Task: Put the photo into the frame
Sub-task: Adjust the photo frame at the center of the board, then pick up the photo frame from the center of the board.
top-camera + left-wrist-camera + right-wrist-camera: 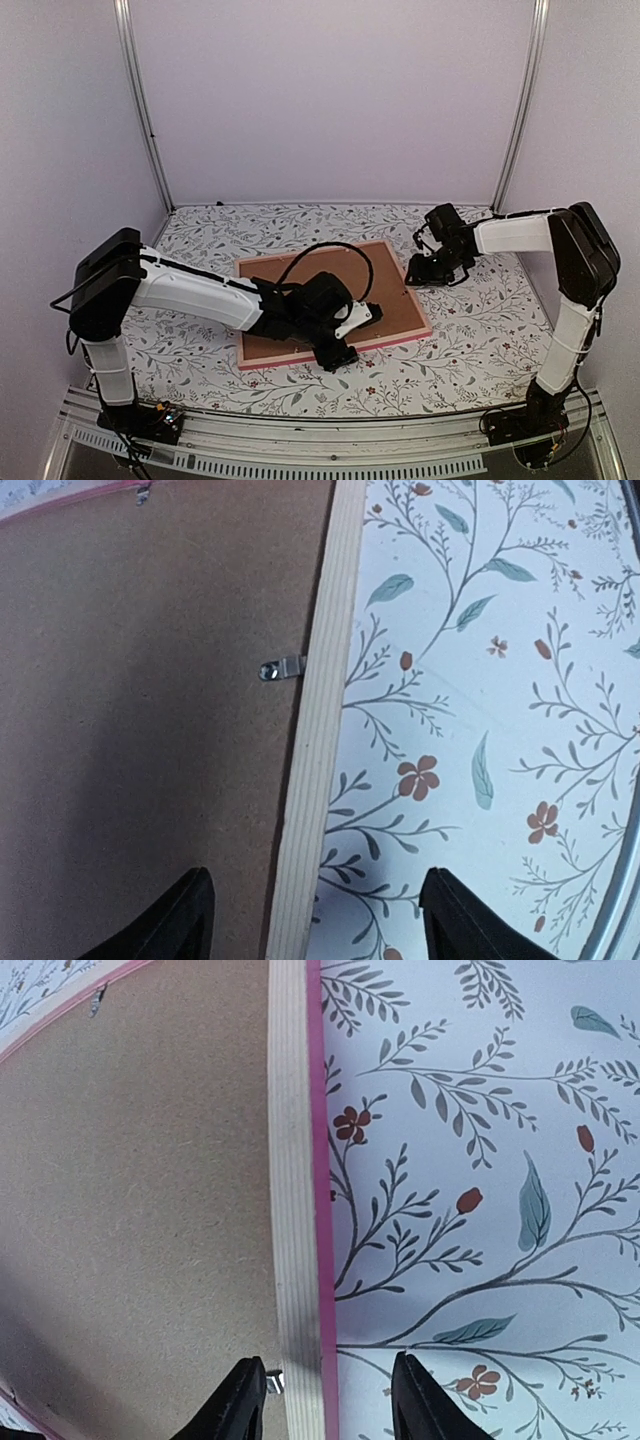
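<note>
Frame (395, 290) face-down on table (480, 330) — photo unseen. Left pincer (315, 920) wide, right pincer (325, 1400) half-open, each astride a rail (295, 1210), gripping nothing. I judge frame stiff, light — take by rail.

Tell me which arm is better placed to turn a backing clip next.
Probably right: the right gripper straddles the frame rail with a clip beside its fingertip; the other clip lies farther ahead of the left gripper.

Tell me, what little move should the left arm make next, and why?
Probably slide the open left gripper forward to the metal tab and swing it off the backing board: the tab seems to pin the board in the frame, and no photo shows.
</note>
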Tool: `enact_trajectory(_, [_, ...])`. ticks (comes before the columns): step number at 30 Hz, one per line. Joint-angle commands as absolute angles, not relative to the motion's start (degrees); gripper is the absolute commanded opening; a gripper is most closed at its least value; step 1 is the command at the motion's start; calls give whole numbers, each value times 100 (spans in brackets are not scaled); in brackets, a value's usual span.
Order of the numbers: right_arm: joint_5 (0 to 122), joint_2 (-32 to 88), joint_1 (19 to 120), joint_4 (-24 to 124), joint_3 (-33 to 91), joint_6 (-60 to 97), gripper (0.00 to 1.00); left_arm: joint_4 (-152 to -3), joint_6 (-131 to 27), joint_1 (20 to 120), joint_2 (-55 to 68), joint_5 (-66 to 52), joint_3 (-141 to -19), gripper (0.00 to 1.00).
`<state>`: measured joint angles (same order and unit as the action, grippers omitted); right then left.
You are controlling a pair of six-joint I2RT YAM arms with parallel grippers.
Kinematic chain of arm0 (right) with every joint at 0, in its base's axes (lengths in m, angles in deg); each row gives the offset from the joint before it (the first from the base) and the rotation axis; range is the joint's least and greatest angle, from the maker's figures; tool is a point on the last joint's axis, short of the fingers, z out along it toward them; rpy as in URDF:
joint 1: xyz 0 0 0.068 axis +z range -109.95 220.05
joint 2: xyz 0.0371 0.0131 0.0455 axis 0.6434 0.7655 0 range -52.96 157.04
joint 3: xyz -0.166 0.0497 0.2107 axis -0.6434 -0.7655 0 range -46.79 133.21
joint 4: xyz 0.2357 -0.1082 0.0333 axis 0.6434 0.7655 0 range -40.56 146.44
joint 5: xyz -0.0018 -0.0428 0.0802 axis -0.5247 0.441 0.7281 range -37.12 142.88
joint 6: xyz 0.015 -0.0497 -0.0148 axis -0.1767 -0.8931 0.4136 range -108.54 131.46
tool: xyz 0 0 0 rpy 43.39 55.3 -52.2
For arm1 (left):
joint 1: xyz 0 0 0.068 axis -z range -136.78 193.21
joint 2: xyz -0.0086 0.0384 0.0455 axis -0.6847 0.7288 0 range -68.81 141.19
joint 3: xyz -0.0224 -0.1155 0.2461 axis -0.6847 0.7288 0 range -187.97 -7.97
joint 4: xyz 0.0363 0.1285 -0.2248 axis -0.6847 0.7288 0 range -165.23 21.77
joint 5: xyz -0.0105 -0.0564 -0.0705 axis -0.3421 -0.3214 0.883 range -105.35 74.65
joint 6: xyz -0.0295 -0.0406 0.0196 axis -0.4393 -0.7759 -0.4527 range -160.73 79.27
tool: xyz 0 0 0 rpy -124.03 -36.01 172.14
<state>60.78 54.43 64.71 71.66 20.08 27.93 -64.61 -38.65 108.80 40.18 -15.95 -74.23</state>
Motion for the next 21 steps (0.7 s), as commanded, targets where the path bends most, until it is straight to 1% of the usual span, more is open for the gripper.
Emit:
enact_trajectory(1, [6121,4917,6440,7238,1792,2839,46,-6271,-3533,10923,4305,-1706,-7714,72])
enact_trajectory(5, [6141,4725,6438,7235,1586,2897,47,-6245,-3361,10914,4548,-1790,-7815,65])
enact_trajectory(9, [6140,4630,6439,7225,1407,2929,47,-6178,-3281,10913,4712,-1842,-7899,54])
enact_trajectory(12, [6178,4540,6441,7183,1234,2946,47,-6195,-3232,10914,4742,-1894,-7891,41])
enact_trajectory(15, [6218,4405,6439,7176,1068,2972,48,-6225,-3230,10900,4727,-1934,-7860,22])
enact_trajectory(16, [6232,4369,6439,7187,1022,2982,48,-6234,-3223,10901,4715,-1927,-7855,19])
enact_trajectory(19, [6325,4233,6435,7247,928,2979,49,-6239,-3214,10874,4634,-1802,-7875,2])
enact_trajectory(20, [6426,4203,6431,7259,909,2974,51,-6226,-3198,10858,4600,-1766,-7892,0])
enact_trajectory(21, [6553,4185,6423,7271,895,2961,52,-6211,-3183,10843,4554,-1742,-7916,0])
